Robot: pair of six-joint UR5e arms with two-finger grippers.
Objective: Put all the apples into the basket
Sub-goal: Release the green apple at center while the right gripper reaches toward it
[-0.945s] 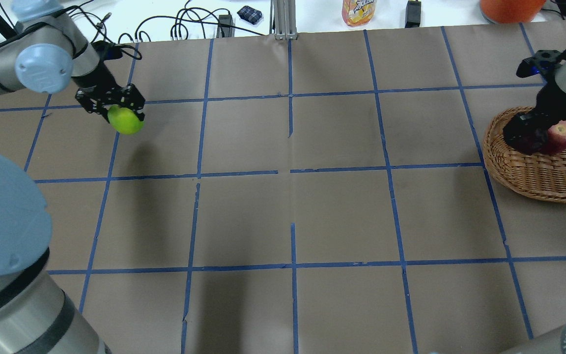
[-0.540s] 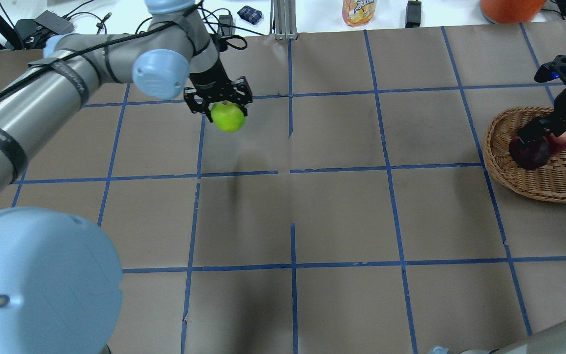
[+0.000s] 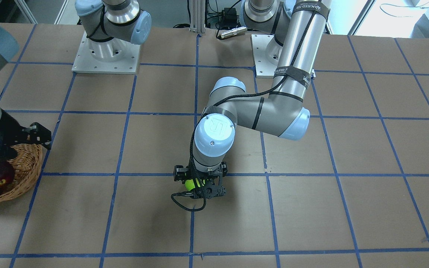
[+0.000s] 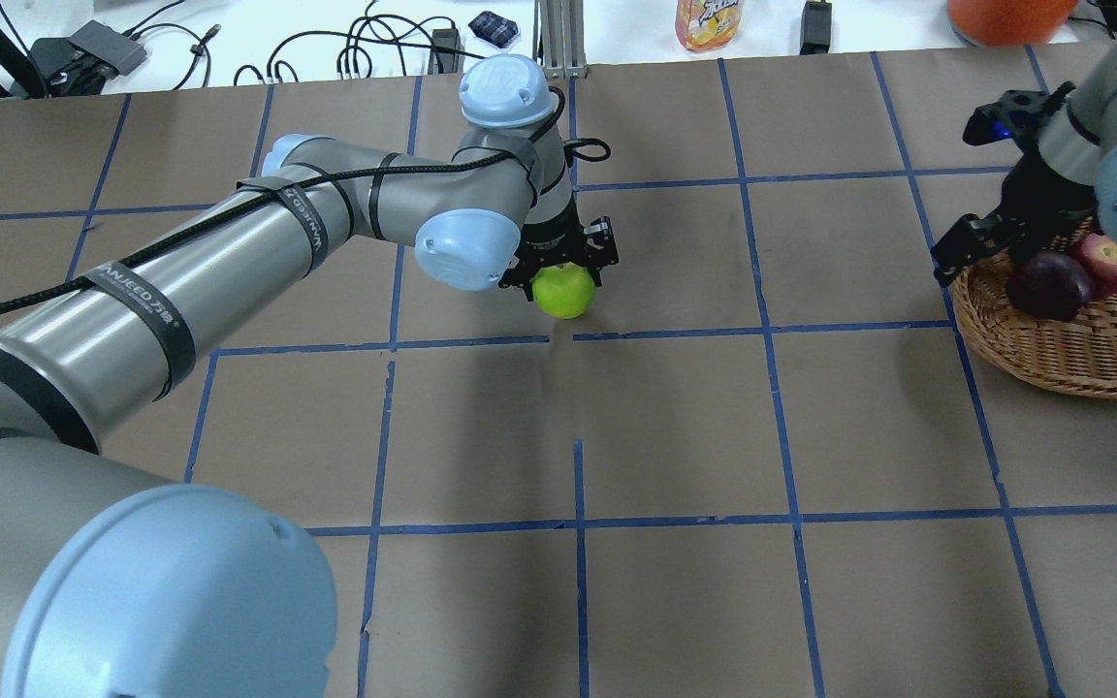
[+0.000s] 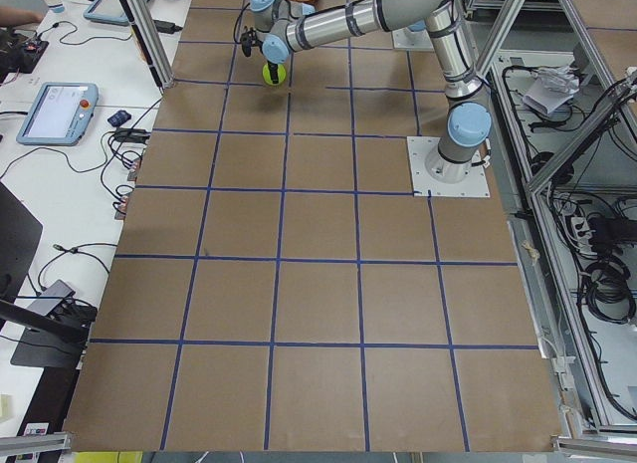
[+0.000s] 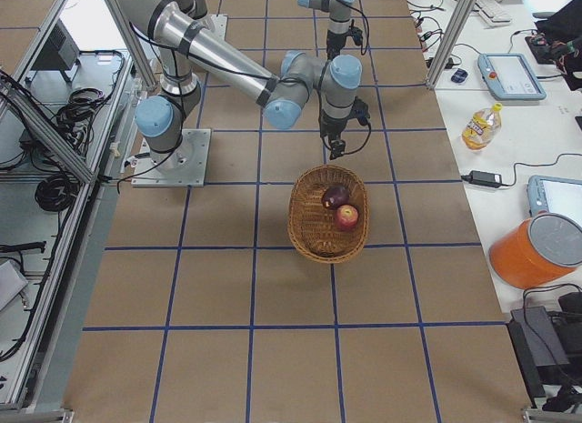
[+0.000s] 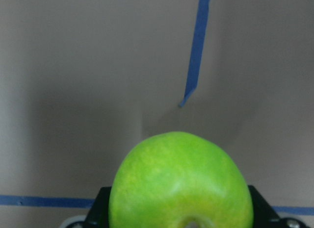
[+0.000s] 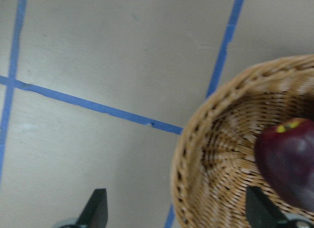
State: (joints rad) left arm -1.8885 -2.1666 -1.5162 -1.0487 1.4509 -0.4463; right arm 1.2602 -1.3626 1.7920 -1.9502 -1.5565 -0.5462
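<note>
My left gripper [image 4: 566,276] is shut on the bright green apple [image 4: 563,292] and holds it just above the table's middle; the apple fills the lower middle of the left wrist view [image 7: 179,184] and shows under the wrist in the front view [image 3: 190,184]. The wicker basket [image 4: 1053,359] sits at the right edge. The dark purplish-red apple [image 4: 1048,286] and the red apple [image 4: 1106,260] lie in it. My right gripper [image 8: 179,213] is open and empty above the basket's left rim [image 8: 196,154], with the dark apple [image 8: 289,164] beside it.
My left arm's long forearm [image 4: 229,252] stretches across the table's left half. An orange container [image 4: 1005,15], a drink bottle [image 4: 709,24] and cables lie beyond the far edge. The brown paper carries a blue tape grid.
My left gripper has carried the green apple rightward from the far left to the middle. My right gripper has let go of the dark apple in the basket and drawn back over the rim.
</note>
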